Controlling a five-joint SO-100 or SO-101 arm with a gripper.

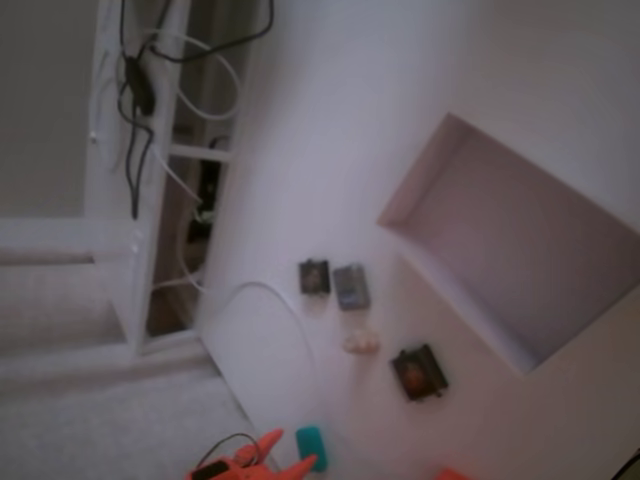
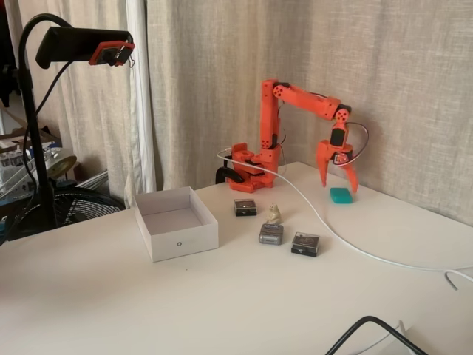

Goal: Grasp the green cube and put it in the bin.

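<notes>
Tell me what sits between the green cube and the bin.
Three small dark square gadgets and a small pale object sit on the table between the green cube and the bin. All are low. The gripper hangs open right above the cube.

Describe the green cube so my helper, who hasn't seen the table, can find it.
Start at the orange arm by the curtain. Under its open gripper sits the green cube, the only teal block; the dark gadgets lie nearer the white bin.
</notes>
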